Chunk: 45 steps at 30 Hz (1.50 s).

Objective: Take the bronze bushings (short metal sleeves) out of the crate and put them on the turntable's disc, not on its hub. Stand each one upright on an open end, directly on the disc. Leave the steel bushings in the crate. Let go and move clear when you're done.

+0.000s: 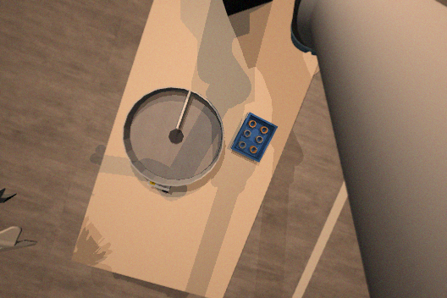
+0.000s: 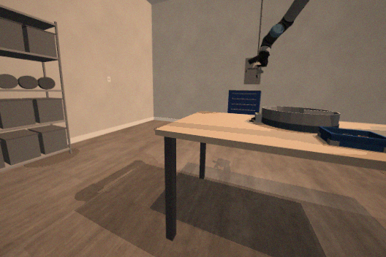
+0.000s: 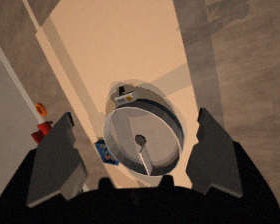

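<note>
The pincer [image 2: 259, 63] [image 3: 136, 111] is hanging open high over the scene, its two fingers standing wide apart and gripping nothing. In the exterior view it is showing toward eleven o'clock from the turntable [image 1: 223, 136] [image 2: 300, 120] [image 3: 107, 137].

Seen from the top, the blue crate [image 1: 247, 155] [image 2: 352, 143] [image 3: 116, 162] is sitting on the counter [image 1: 140, 238] [image 2: 219, 126] [image 3: 121, 40] at three o'clock from the turntable, just beside it. All three bronze bushings are resting inside – one [image 1: 250, 124] toward twelve o'clock in the crate, one [image 1: 267, 130] toward two and one [image 1: 251, 149] toward six. Three steel bushings are sharing the crate: one [image 1: 244, 133] toward ten o'clock, one [image 1: 262, 140] toward four and one [image 1: 239, 145] toward eight.

The turntable's disc [image 1: 154, 136] [image 3: 158, 137] is carrying no bushings. Its dark hub [image 1: 176, 135] [image 3: 140, 140] is standing in the middle, and a thin pale bar [image 1: 184, 111] [image 3: 144, 161] is running from it toward one o'clock in the top view – reaching the raised rim.
</note>
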### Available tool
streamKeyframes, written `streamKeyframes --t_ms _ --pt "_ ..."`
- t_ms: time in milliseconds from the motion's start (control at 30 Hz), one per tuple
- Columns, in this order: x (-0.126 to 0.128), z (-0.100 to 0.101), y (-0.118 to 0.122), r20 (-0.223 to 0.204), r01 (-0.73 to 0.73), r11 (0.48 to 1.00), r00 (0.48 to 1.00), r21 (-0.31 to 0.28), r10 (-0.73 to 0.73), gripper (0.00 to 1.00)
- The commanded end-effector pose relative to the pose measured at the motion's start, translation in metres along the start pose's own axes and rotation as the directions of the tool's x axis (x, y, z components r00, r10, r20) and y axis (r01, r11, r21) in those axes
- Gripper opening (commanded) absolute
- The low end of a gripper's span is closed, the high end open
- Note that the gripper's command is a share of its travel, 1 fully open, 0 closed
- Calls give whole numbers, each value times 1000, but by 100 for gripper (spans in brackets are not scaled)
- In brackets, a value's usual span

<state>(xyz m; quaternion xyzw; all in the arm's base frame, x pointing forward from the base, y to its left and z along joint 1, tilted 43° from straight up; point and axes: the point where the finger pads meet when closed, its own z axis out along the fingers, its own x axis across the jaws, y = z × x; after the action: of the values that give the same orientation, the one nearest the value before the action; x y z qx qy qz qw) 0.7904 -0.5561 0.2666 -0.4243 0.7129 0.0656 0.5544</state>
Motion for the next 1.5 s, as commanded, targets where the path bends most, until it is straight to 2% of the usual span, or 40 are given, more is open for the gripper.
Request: streamKeyframes --t_ms 0,633,867,1033,1100,1133,1300,1467 --pt "0 -1 -1 -1 1 1000 1000 1 -1 100" --pt "0 -1 0 -1 2 1000 1000 1 -2 100" --pt "2 4 14 -13 43 999 999 -7 -43 100" --pt "6 14 43 -37 123 992 992 -26 -123 100" --pt "6 14 43 -37 123 992 992 -26 -123 100" --pt "7 17 51 -43 144 989 988 -31 -145 100" --pt "12 33 101 -76 271 960 958 -69 -276 100" --pt "17 51 165 -109 419 899 895 -125 -432 100"
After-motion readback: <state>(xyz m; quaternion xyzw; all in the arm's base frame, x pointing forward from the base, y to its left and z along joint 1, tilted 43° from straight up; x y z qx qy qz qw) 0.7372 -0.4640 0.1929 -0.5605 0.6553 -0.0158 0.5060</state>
